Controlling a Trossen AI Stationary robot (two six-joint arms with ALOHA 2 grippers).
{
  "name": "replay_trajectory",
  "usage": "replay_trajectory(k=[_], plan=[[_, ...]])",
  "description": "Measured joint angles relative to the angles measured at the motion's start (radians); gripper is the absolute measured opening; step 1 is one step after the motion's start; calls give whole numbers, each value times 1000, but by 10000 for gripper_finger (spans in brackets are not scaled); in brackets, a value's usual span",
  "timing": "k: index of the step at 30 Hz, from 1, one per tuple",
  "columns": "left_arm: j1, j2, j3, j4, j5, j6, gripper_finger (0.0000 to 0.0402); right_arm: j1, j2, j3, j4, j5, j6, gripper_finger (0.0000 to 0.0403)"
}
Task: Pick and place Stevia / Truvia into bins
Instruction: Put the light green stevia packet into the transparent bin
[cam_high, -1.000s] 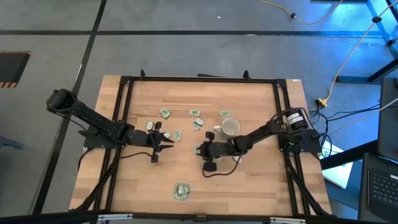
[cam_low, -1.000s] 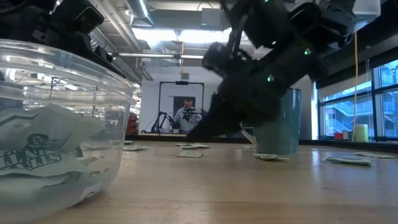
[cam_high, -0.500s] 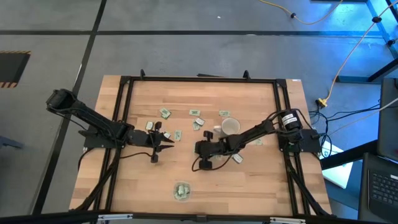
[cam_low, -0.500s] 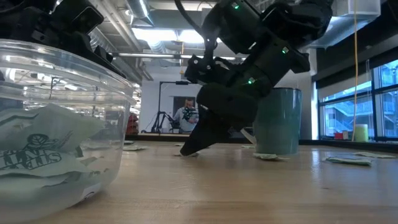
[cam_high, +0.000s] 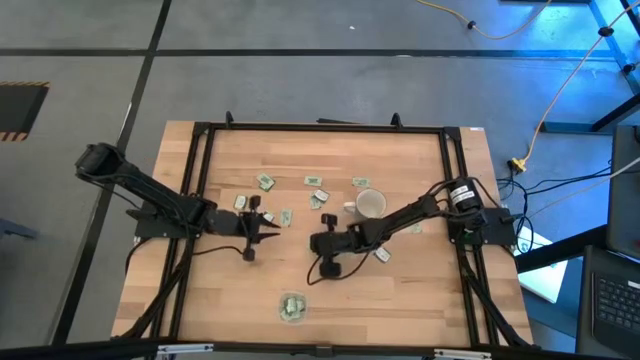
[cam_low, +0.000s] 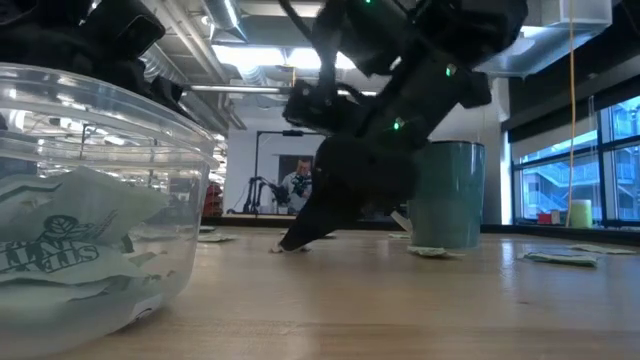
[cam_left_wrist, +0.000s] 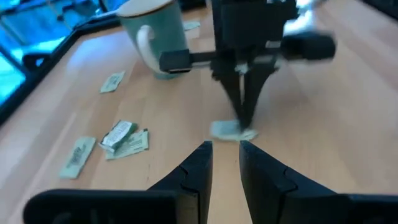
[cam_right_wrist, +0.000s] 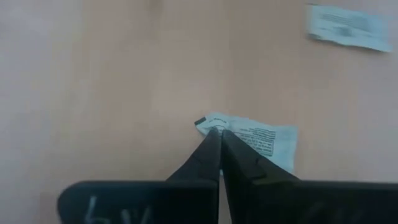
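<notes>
Green and white Stevia / Truvia sachets lie flat on the wooden table, among them one (cam_high: 265, 181), another (cam_high: 313, 180) and a third (cam_high: 381, 255). My right gripper (cam_high: 318, 243) is down at mid-table, shut on one sachet (cam_right_wrist: 255, 140). My left gripper (cam_high: 270, 225) hovers open to its left, facing it, with nothing between its fingers (cam_left_wrist: 202, 158). The clear round bin (cam_high: 292, 307) stands near the front edge with sachets inside (cam_low: 70, 240). My right gripper pinches the sachet's end edge (cam_right_wrist: 210, 122) between its two fingertips. The fingers slant down from the table's right side (cam_low: 300, 230). The sachet lies flat on the table, stretching away from the tips (cam_left_wrist: 231, 130).
A teal mug (cam_high: 370, 205) stands just behind and to the right of my right gripper. Black frame rails (cam_high: 200, 130) run along the table's edges. Bare wood lies between the grippers and the bin.
My right gripper has moved toward the table's left edge and down to the tabletop, and its fingers have shut on the sachet's end. My left arm has kept still.
</notes>
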Motion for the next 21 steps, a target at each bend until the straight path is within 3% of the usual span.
replay_trajectory(k=[5,9,15,21], plan=[[-2,69,0,133,6,221,75,27,1,118,-163,-42,-48,6],[-3,142,8,224,100,355,75,44,1,196,-230,-39,-110,2],[-24,261,66,230,119,510,75,48,-2,285,-305,-38,-143,3],[-73,341,123,230,81,600,76,49,-55,293,-352,-34,-63,3]])
